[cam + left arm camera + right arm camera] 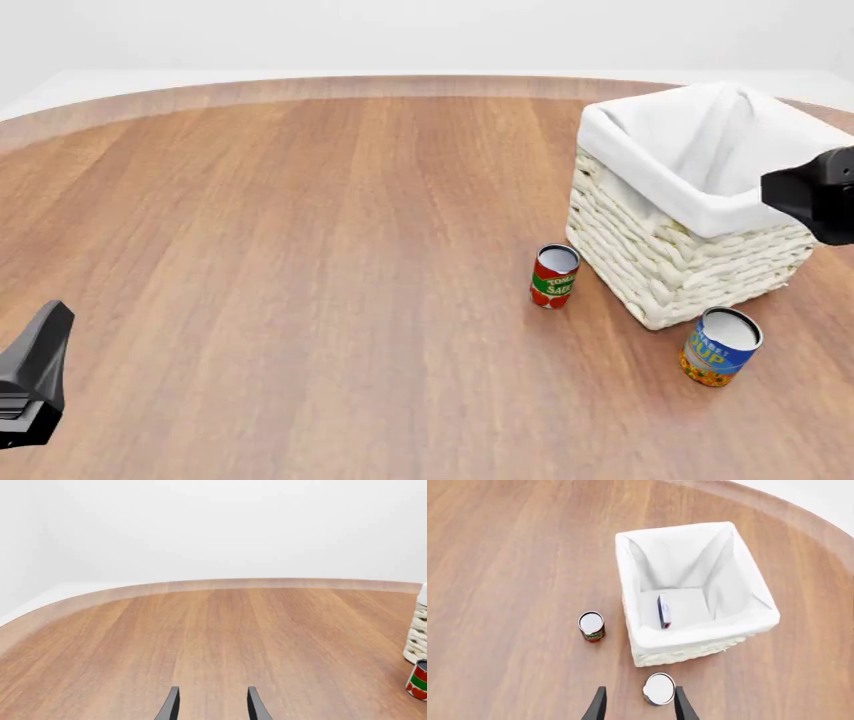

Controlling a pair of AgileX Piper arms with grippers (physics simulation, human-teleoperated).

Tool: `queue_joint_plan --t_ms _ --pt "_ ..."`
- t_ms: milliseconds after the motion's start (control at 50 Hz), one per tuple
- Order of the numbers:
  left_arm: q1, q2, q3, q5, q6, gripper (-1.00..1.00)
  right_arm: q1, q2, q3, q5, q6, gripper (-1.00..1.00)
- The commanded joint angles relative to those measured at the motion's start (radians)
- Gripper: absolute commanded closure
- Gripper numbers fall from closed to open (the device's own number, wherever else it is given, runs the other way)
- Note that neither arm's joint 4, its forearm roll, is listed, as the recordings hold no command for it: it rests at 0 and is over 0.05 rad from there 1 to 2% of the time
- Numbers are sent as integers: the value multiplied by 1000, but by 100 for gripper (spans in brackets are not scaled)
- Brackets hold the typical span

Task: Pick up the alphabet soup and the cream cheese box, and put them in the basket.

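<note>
**Cream cheese box lying in the basket, soup can standing outside it**

The basket (681, 260) is standing on the right part of the wooden table (294, 230), with its white cloth lining folded over the rim. In the right wrist view the cream cheese box (664, 611) is lying inside the basket on the cloth bottom, resting on its narrow side, near the middle of the floor.

The alphabet soup (721, 347) is standing upright on the table just beside the near corner of the basket, not touching it as far as I can see. The tomato sauce can (554, 276) is also standing upright, near the left wall of the basket and apart from the soup can.

The right gripper (636, 705) is hanging high above the table with its fingers spread, and it is holding nothing; the top of the soup can is showing between the fingertips, far below. The left gripper (211, 705) is staying over bare wood on the left side, its fingers also spread and empty
</note>
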Motion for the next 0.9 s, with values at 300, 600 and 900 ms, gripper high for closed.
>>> queue_joint_plan --t_ms 300,600,900 --pt "0 0 0 0 0 -100 -43 -26 83 26 -19 -100" --pt "0 0 0 0 0 -100 -61 -88 120 76 -55 -100" --pt "0 0 0 0 0 -100 -101 -81 151 67 -73 -100"
